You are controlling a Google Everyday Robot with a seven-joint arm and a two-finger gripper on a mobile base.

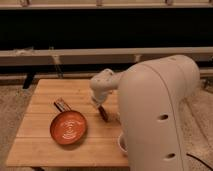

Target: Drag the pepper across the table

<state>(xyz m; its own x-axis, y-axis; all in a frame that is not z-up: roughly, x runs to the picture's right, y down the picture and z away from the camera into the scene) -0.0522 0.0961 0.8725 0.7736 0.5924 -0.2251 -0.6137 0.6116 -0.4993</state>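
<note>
The pepper (103, 114) is a small slim dark red piece lying on the table (45, 145), right of the pan. My gripper (100, 106) reaches down from the white arm and sits right at the pepper's upper end, above the table surface. The table is a small top of light honey-coloured planks.
A round orange-red pan with white swirls (68, 127) lies left of the pepper, its short dark handle (61, 104) pointing up-left. My large white arm body (160, 115) covers the table's right side. A dark bench and wall run behind the table.
</note>
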